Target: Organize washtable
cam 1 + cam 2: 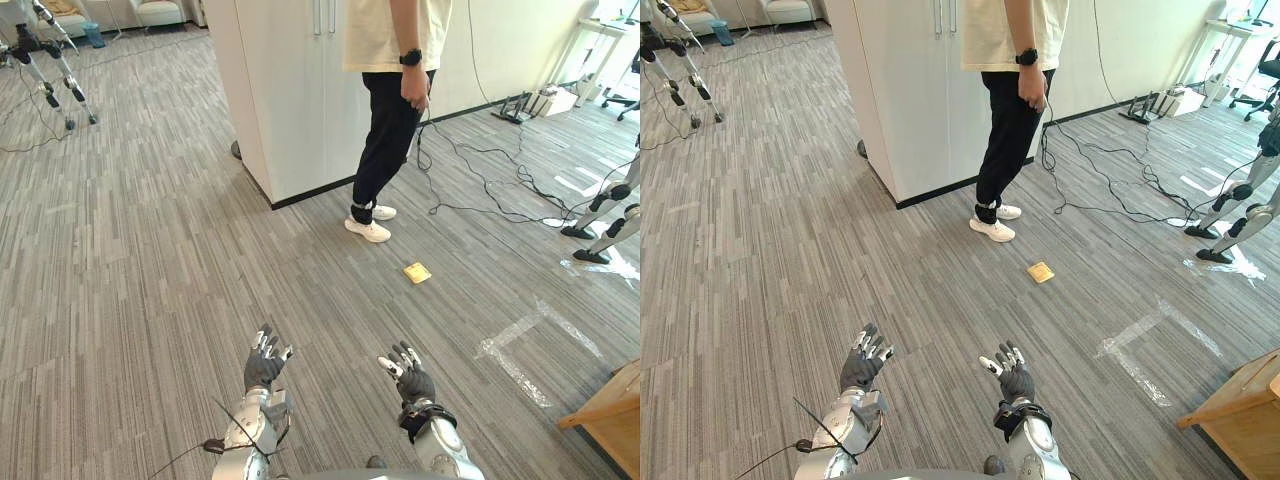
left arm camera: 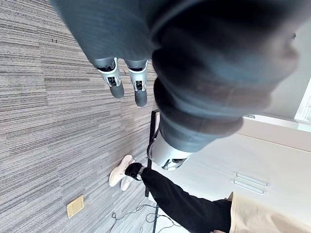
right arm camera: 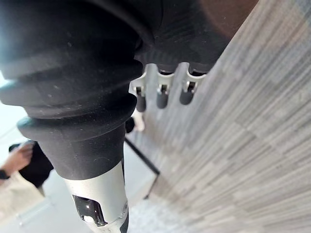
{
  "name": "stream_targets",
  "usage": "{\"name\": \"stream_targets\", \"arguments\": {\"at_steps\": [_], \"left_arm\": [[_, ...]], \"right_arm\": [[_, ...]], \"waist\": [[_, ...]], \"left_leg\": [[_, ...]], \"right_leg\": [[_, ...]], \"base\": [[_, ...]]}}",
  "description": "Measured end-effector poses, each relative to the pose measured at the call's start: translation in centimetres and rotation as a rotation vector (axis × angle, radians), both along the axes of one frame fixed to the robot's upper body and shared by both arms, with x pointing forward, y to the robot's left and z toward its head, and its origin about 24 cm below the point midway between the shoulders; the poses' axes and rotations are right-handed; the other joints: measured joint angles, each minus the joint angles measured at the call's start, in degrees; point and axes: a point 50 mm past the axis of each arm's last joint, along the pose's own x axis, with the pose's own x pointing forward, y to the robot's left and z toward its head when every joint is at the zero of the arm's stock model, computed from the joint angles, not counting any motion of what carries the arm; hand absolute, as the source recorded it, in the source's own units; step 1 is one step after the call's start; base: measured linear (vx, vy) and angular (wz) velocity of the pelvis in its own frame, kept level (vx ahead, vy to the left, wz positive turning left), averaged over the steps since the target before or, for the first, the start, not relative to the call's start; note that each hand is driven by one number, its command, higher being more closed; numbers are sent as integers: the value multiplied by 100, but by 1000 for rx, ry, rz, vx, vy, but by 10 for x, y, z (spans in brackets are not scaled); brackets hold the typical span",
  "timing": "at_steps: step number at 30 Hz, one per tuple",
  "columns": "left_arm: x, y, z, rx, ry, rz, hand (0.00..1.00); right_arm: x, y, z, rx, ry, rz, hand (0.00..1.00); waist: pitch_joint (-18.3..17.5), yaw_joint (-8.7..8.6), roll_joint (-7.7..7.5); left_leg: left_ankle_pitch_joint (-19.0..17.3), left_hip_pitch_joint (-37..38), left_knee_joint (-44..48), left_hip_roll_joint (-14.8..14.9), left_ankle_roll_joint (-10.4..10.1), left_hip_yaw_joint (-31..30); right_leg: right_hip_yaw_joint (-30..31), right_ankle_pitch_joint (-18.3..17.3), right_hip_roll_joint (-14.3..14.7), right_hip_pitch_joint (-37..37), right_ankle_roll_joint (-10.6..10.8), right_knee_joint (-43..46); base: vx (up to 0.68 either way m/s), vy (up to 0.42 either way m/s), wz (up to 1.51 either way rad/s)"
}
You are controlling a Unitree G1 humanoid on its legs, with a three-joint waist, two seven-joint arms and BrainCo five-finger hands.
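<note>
Both hands low in frame over grey carpet — left hand lower centre-left, right hand lower centre-right, fingers straight and spread, holding nothing, touching nothing. At lower right edge, wooden table corner, well apart from hands. Mid-frame on floor, small yellow pad — near person.

Grey streaked carpet under my silver, dark-tipped left hand and right hand. Yellow square centre right; white cabinet above.
</note>
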Motion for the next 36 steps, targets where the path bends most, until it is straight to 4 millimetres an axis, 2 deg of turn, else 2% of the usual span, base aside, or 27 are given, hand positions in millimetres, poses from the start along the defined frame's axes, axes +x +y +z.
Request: {"name": "stream_targets", "arguments": {"at_steps": [4,9,13,16,19,20,21,22,24,25,26,28,29,31,32,34,35,36], "left_arm": [[-2,-1,-4,-4,18,-8,0],[-13,-5,-24,-51,129,-4,0],[-17,-11,-29,-108,164,1,0],[-18,-6,-30,-95,170,18,0],[-17,-4,-28,-87,161,32,0],[-16,-4,-25,-87,150,32,0],[-16,-4,-25,-87,147,33,0],[-19,-3,-24,-88,145,34,0],[-20,-5,-24,-97,141,25,0],[-23,-5,-25,-103,148,18,0],[-24,-6,-24,-104,150,14,0],[-24,0,-22,-88,140,12,0],[-24,4,-21,-74,130,1,0],[-24,2,-21,-79,130,-13,0],[-24,-1,-20,-83,127,-24,0],[-15,-9,-16,-91,103,-62,0],[-11,-12,-14,-94,91,-73,0],[-2,-17,-9,-100,61,-96,0]], "right_arm": [[-6,-4,-4,-8,29,-20,0],[-15,-13,-15,-57,115,-54,0],[-20,-20,-22,-119,171,-63,0],[-8,-15,-17,-122,140,-31,0],[10,-4,-13,-129,102,37,0],[16,1,-9,-126,79,68,0],[20,4,-7,-127,67,86,0],[27,11,-4,-130,48,124,0],[35,19,1,-139,19,169,0],[35,23,1,-145,13,202,0],[33,29,1,-137,10,241,0],[30,39,1,-125,6,291,0],[26,52,2,-100,-1,344,0],[23,59,5,-78,-18,373,0],[24,58,6,-75,-26,370,0],[26,52,6,-83,-27,357,0],[26,49,5,-87,-23,353,0],[25,44,4,-92,-13,344,0]], "waist": [[-3,1,-6],[-15,12,4],[-6,152,-15],[9,205,-45],[80,380,-130],[107,476,-146],[116,483,-142],[152,489,-103],[330,538,-70],[404,646,-21],[467,686,-20],[539,704,-86],[601,673,-106],[607,598,-116],[613,565,-109],[677,436,-9],[703,428,22],[753,409,78]], "left_leg": [[-14,-10,-147,-42,21,36],[10,-38,-423,-83,15,57],[209,-122,-419,-91,69,-27],[248,-124,-464,-185,96,-242],[244,-182,-314,-323,97,-339],[232,-218,-262,-382,114,-356],[202,-250,-215,-401,157,-378],[63,-316,-57,-435,342,-459],[-321,-406,309,-533,525,-600],[-492,-419,551,-557,635,-672],[-606,-427,747,-588,698,-720],[-722,-421,923,-672,830,-883],[-828,-396,1070,-690,969,-1072],[-911,-388,1145,-670,1012,-1301],[-949,-382,1181,-679,1061,-1391],[-1115,-340,1315,-686,1062,-1608],[-1163,-305,1352,-685,1053,-1658],[-1254,-237,1487,-689,951,-1786]], "right_leg": [[-81,-36,-8,-25,-42,-48],[-350,-35,-95,-78,-41,-106],[-662,-40,-167,13,-37,-170],[-972,-97,-287,134,47,-200],[-1349,-174,-470,262,159,-122],[-1492,-247,-559,259,264,31],[-1578,-288,-597,256,322,129],[-1722,-375,-674,222,420,392],[-1779,-595,-871,171,459,1034],[-1775,-680,-994,16,363,1630],[-1691,-733,-1122,-232,239,2422],[-1352,-650,-1240,-667,-16,3433],[-819,-933,-1092,-1060,-109,4100],[-444,-1425,-727,-1275,-13,4089],[-270,-1552,-553,-1398,4,3901],[157,-1561,-147,-1663,-5,3210],[268,-1534,-59,-1731,18,3001],[420,-1397,31,-1838,106,2488]], "base": [[-1,2,3],[38,-1,9],[99,1,35],[131,21,46],[70,53,55],[21,73,64],[25,94,72],[9,119,69],[-21,145,56],[-24,182,45],[-9,188,45],[75,160,52],[119,99,55],[190,37,53],[213,16,45],[182,-24,45],[247,-64,63],[294,-104,81]]}}
